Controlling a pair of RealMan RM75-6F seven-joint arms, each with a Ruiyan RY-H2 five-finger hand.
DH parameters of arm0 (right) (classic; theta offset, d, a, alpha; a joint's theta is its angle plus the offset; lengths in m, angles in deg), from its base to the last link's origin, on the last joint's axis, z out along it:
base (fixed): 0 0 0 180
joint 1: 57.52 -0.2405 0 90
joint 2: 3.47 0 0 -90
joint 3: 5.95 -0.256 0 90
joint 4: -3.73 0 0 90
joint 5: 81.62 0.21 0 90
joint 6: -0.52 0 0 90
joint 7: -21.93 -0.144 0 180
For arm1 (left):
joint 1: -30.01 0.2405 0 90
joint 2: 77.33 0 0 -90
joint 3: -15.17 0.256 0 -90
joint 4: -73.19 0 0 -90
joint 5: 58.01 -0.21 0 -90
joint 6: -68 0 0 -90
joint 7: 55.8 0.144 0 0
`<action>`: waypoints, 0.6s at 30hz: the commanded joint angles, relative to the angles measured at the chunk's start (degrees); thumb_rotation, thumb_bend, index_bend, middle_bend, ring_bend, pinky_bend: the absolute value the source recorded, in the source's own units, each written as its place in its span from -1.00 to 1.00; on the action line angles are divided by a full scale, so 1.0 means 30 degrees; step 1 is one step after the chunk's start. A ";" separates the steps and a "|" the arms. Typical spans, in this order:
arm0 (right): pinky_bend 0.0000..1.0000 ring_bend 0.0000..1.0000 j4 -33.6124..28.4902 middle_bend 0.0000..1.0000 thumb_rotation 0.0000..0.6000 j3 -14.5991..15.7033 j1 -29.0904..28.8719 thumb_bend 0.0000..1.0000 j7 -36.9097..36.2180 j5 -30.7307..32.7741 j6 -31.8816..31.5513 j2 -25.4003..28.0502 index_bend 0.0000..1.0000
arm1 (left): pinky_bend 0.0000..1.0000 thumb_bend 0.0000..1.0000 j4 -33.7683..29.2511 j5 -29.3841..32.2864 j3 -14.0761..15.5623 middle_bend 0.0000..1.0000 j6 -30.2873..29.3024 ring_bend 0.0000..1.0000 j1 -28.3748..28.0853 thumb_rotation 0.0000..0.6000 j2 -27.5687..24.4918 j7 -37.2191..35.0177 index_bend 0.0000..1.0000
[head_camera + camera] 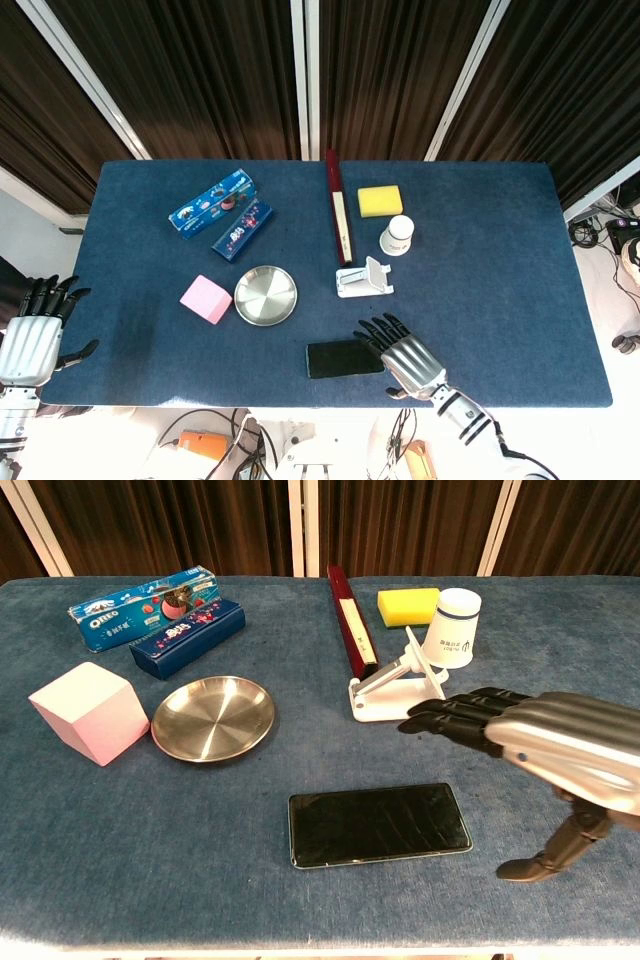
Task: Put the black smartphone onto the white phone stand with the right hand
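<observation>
The black smartphone (pixel 344 358) (pixel 378 824) lies flat, screen up, near the table's front edge. Behind it stands the white phone stand (pixel 363 279) (pixel 399 689), with nothing on it. My right hand (pixel 405 353) (pixel 545 749) hovers just right of the phone, palm down, fingers stretched toward the phone's right end and the thumb hanging below. It holds nothing. My left hand (pixel 34 334) rests open off the table's left front corner, seen only in the head view.
A steel plate (pixel 265 295) and a pink cube (pixel 206 299) sit left of the phone. Two blue cookie boxes (pixel 222 214) lie at the back left. A dark red long box (pixel 338 204), a yellow sponge (pixel 380 200) and a white cup (pixel 397 235) stand behind the stand.
</observation>
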 commanded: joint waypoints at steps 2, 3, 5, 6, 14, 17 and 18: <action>-1.00 -1.00 -0.0583 -1.00 1.00 -0.0876 -0.0862 -0.55 0.3451 0.2827 0.0378 -0.2050 -0.64 | -1.00 -0.80 0.0078 0.0057 -0.0013 -0.80 0.0020 -0.97 0.0020 1.00 -0.0031 -0.0080 -0.58; -1.00 -1.00 -0.0687 -1.00 1.00 -0.1001 -0.1051 -0.54 0.4227 0.3504 0.0341 -0.2333 -0.64 | -1.00 -0.80 0.0092 0.0058 -0.0018 -0.80 0.0025 -0.97 0.0019 1.00 -0.0039 -0.0107 -0.58; -1.00 -1.00 -0.0935 -1.00 1.00 -0.1147 -0.1384 -0.54 0.5203 0.4654 0.0373 -0.2745 -0.63 | -1.00 -0.80 0.0102 0.0066 -0.0023 -0.80 0.0058 -0.97 0.0005 1.00 -0.0048 -0.0104 -0.58; -1.00 -1.00 -0.1087 -1.00 1.00 -0.1243 -0.1627 -0.53 0.5731 0.5433 0.0375 -0.3019 -0.61 | -1.00 -0.80 0.0099 0.0054 -0.0026 -0.80 0.0072 -0.97 -0.0009 1.00 -0.0043 -0.0100 -0.58; -1.00 -1.00 -0.0777 -1.00 1.00 -0.1760 -0.3170 -0.54 0.8401 0.9689 -0.0763 -0.5060 -0.56 | -1.00 -0.80 0.0233 0.0015 -0.0004 -0.80 0.0248 -0.97 -0.0099 1.00 0.0017 -0.0121 -0.58; -1.00 -1.00 -0.0510 -1.00 1.00 -0.1818 -0.3761 -0.52 0.8775 1.0774 -0.1008 -0.5641 -0.53 | -1.00 -0.80 0.0308 0.0052 -0.0003 -0.80 0.0335 -0.97 -0.0128 1.00 0.0057 -0.0161 -0.58; -1.00 -1.00 -0.0400 -1.00 1.00 -0.1837 -0.3985 -0.51 0.8884 1.1163 -0.1104 -0.5821 -0.53 | -1.00 -0.80 0.0331 0.0085 -0.0006 -0.80 0.0375 -0.97 -0.0136 1.00 0.0070 -0.0181 -0.58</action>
